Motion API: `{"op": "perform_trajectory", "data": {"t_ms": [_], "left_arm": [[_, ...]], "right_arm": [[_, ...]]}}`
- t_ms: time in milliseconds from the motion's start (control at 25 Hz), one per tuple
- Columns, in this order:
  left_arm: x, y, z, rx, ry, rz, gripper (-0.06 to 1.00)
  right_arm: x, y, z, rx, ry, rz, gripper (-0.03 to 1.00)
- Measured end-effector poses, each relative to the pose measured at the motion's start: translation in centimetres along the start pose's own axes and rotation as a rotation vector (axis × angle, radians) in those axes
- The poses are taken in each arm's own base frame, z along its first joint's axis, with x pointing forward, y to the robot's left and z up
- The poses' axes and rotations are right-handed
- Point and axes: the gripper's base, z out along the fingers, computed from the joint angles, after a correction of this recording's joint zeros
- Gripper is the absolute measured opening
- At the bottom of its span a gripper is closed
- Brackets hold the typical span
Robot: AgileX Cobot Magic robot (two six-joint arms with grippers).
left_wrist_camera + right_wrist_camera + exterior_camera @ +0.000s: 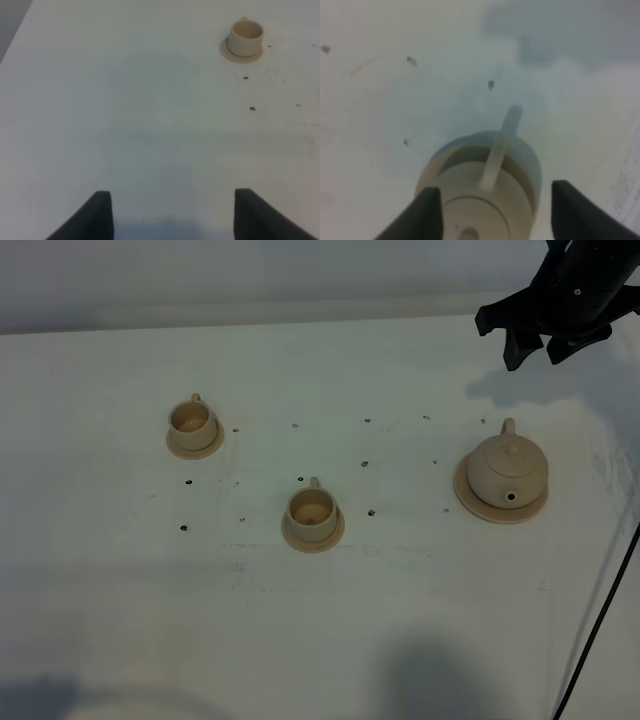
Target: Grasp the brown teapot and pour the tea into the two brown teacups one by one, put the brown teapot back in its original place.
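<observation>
I'm watching the right pincer (533,352) hanging, jaws apart, over the squat, smooth beige ceramic teapot (507,470) sitting on its flat round saucer (480,508), the left pincer (172,215) likewise gaping.

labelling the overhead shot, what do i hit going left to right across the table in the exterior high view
left teacup → centre teacup → brown teapot
</observation>
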Motion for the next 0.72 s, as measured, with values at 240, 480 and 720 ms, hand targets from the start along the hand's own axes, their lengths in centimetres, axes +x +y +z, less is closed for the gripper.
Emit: {"op": "perform_trajectory", "data": {"t_ms": [240,480,720], "left_arm": [[0.0,0.0,0.0,0.000,0.000,0.000,0.52],[0.0,0.0,0.0,0.000,0.000,0.000,0.52],[0.0,0.0,0.0,0.000,0.000,0.000,0.52]], "right_arm": [[-0.1,0.0,0.4,0.001,0.003,0.083,0.58],[0.1,-0.2,2.6,0.002,0.071,0.107,0.58],[-0.2,-0.3,4.7,0.002,0.107,0.118,0.58]]}}
